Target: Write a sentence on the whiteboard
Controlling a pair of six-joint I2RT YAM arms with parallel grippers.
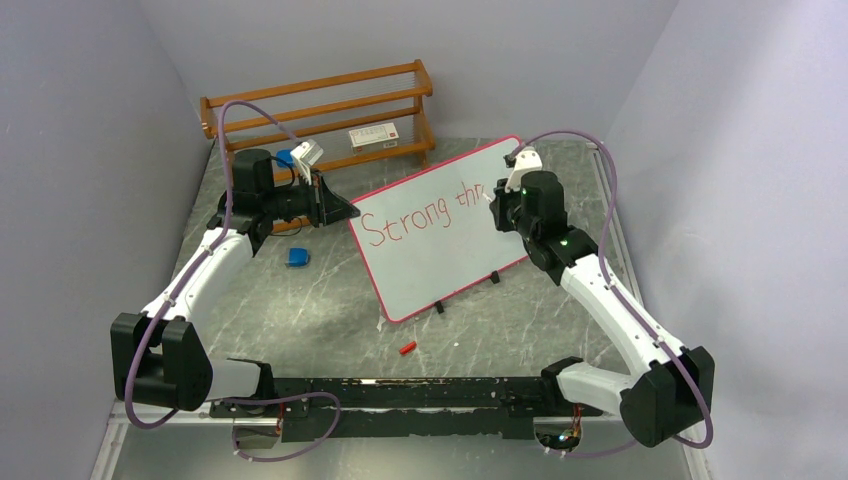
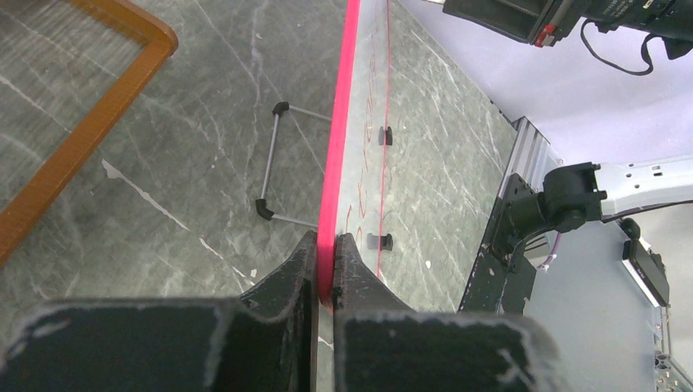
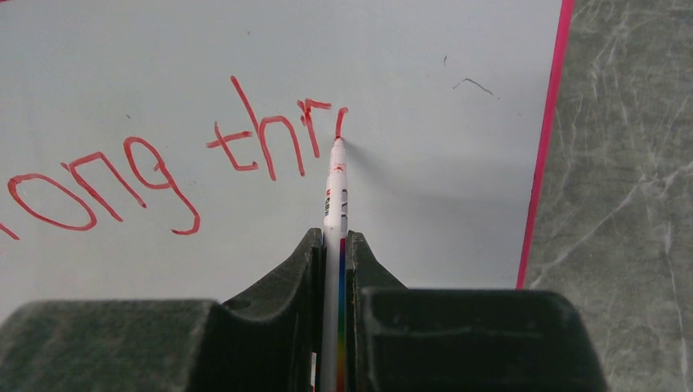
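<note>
Now, with left fingers [image 2: 286, 278] pinching the whiteboard [image 2: 337, 163] rim and right fingers [image 3: 294, 269] gripping the marker [image 3: 335, 175], you're partway through the sentence [image 3: 260, 131] at "thr", so keep the tip down and round the "o"

Only readable thing is the red writing [image 1: 425, 215] on the whiteboard [image 1: 440, 275]: "Strong thr", one line. On the right wrist cam it's "ong thr", up and left of the fingers [image 3: 286, 269] of the right gripper [image 3: 332, 243], with a short extra stroke right at the tip of the marker [image 3: 335, 184] pinched between them. Print on the marker barrel is too small to read.
</note>
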